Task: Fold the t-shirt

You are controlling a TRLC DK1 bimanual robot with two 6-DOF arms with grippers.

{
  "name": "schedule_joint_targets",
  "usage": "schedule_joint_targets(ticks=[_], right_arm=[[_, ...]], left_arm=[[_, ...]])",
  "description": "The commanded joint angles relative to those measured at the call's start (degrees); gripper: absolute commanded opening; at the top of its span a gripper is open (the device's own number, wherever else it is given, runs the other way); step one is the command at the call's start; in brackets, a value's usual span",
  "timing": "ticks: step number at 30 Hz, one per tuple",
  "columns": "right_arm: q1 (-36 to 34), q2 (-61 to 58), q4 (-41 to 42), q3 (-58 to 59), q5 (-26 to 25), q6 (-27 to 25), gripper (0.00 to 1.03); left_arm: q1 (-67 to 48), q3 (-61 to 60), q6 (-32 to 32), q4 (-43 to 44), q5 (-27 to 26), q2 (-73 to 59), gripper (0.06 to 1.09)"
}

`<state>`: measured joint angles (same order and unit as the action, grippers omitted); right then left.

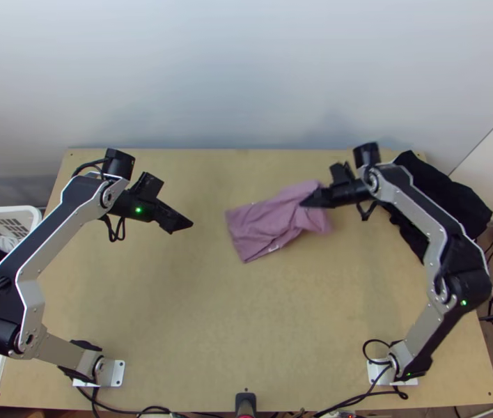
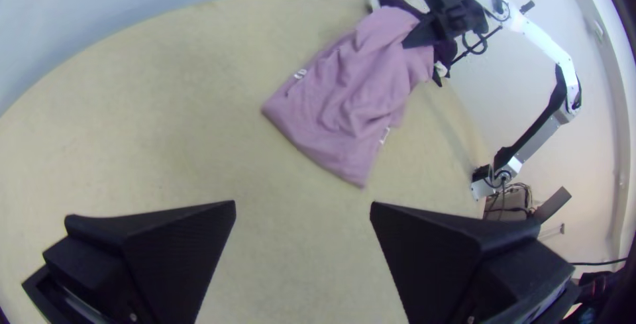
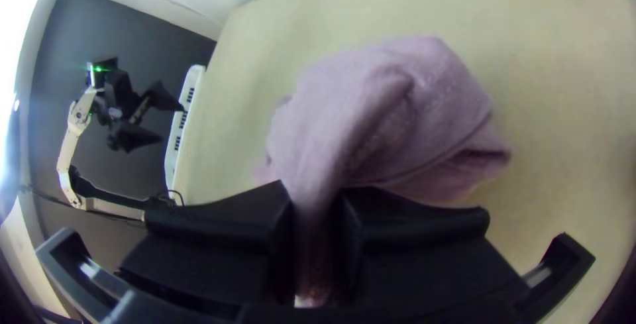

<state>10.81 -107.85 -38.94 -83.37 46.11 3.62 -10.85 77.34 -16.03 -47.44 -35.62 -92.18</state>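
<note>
The desk [image 1: 246, 334] provides the flat work surface, presumably so that the garment can be laid out within reach of both arms. The left arm [image 1: 58, 237] and the right arm [image 1: 448, 258] are mounted at its near corners. A white basket [image 1: 10, 210] stands beside the left side and contains clothing, probably as the supply of items. A black cloth [image 1: 448, 195] lies bunched at the far right corner, presumably to leave the middle free.

The mauve t-shirt [image 1: 267, 223] is located beyond the middle of the desk. Its left portion lies fairly flat, in a narrow shape suggesting folded layers; its right portion is bunched and appears raised at the right claw [image 3: 314, 195]. This claw pinches the gathered fabric, likely to draw that end over or straighten it. The left claw [image 2: 303, 208] is spread and holds nothing, well apart from the garment, giving the right arm clearance. Align the layers before releasing; a gathered grip could crease them.
</note>
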Motion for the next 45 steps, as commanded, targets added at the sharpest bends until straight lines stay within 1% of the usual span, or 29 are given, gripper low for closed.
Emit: schedule_joint_targets(ticks=[1,4,6,10,14,17,22,27,32,35,45], right_arm=[[-0.96,3.00,0.44,-7.15,0.65,5.70,0.03],[-3.25,0.63,-0.44,-13.31,0.65,8.34,0.03],[-4.48,-1.48,-3.86,-19.11,0.65,8.34,0.03],[-6.59,-5.35,-7.73,-29.74,0.65,9.39,0.03],[-7.64,-9.66,-13.01,-43.28,0.65,10.09,0.03],[-8.26,-10.36,-13.53,-48.90,0.30,10.71,0.03],[-11.07,-9.31,-13.44,-49.96,0.21,11.85,0.03],[-16.52,-7.28,-12.04,-50.04,0.04,12.20,0.03],[-21.88,-5.97,-12.04,-48.90,0.04,12.12,0.03],[-23.90,-5.35,-11.69,-48.90,0.04,10.88,0.03],[-30.23,-5.17,-10.37,-47.94,0.04,10.88,0.03]], left_arm=[[0.22,-0.44,0.21,-0.55,-0.07,1.21,1.05],[0.04,-0.79,0.21,-1.08,-0.07,1.65,1.05],[-0.05,-1.67,0.04,-1.16,-0.07,2.01,1.05],[-0.05,-4.13,-0.49,-1.25,-0.07,3.59,1.05],[0.04,-6.15,-1.02,-1.43,-0.07,5.08,1.05],[0.04,-7.91,-1.37,-1.43,-0.07,6.05,1.05],[0.13,-11.25,-1.90,-1.34,-0.07,7.81,1.05],[-0.40,-14.76,-2.60,-0.90,-0.16,9.04,1.05],[-0.57,-15.11,-3.04,-0.90,-0.24,9.21,1.05],[-0.57,-15.38,-3.74,-0.90,-0.24,9.12,1.05],[-0.22,-16.78,-5.68,-0.99,-0.33,8.77,1.05]])
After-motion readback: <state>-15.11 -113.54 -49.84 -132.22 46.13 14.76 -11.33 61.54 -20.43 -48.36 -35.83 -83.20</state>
